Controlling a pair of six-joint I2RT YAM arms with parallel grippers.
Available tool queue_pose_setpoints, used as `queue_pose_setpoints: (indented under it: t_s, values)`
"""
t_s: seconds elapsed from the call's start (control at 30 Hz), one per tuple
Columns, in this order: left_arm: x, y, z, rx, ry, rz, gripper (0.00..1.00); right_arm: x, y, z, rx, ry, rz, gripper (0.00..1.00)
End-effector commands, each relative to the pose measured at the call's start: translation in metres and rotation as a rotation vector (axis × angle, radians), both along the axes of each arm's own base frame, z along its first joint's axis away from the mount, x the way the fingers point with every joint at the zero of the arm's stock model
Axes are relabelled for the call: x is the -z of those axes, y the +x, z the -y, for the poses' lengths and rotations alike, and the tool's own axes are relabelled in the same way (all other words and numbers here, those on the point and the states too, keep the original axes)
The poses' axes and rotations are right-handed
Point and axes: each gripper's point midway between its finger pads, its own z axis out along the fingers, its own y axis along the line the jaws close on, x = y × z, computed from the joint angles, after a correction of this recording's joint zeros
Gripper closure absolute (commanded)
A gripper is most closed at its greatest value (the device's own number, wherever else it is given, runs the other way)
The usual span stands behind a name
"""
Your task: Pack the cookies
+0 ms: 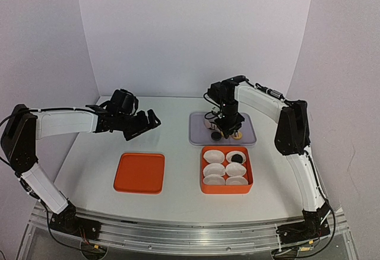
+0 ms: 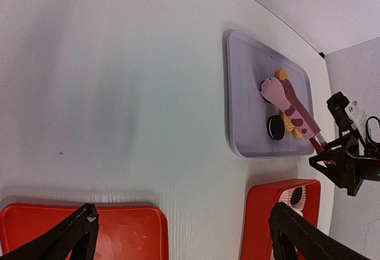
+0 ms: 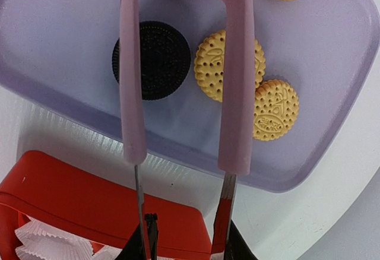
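you're one cookie in. the box (image 1: 202, 170) holds six paper cups (image 1: 214, 155), and only the far right one has a dark cookie (image 1: 236, 157) in it; the other five cups look empty.

the remaining cookies (image 3: 228, 64) lie on the tray (image 1: 198, 123) just beyond the box: two black and three yellow, five in all. two of the yellow ones touch at their edges. one black one sits alone near the tray's near rim.

your right gripper (image 1: 226, 123) is pinching the handle end of the tongs (image 3: 236, 82), and their two arms reach out low over the tray. the arms stand apart, with the second black cookie lying between them at the top edge of the right wrist view. the tips run out of that view, so i can't tell whether they're closing on it.

your left gripper (image 1: 148, 121) is spread wide and holds nothing. it hovers above the tabletop (image 1: 178, 135), well apart from the tray, with the lid (image 1: 140, 173) lying near it.

by my reckoning, that leaves five carries, one cookie per empty cup. after that, probably the lid goes on the box.
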Motion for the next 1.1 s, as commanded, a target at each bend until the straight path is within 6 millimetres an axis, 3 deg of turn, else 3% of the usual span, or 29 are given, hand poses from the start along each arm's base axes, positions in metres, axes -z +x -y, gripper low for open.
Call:
queue_pose_setpoints:
  t_s: [0.0,0.3,0.63,1.07]
  values:
    - [-0.018,0.006,0.002,-0.003,-0.017,0.024,0.0,-0.008,-0.044,0.035,-0.036,-0.149,-0.191,0.75]
    - [-0.018,0.005,0.0,-0.004,-0.014,0.022,0.0,-0.012,-0.043,0.035,-0.044,-0.15,-0.183,0.84]
    - [-0.019,0.003,-0.001,-0.009,-0.025,0.027,0.0,-0.036,-0.041,0.037,-0.045,-0.131,-0.126,1.0]
    - [-0.02,0.005,0.001,-0.013,-0.038,0.038,0.0,-0.064,-0.049,0.036,-0.031,-0.064,-0.077,1.0]
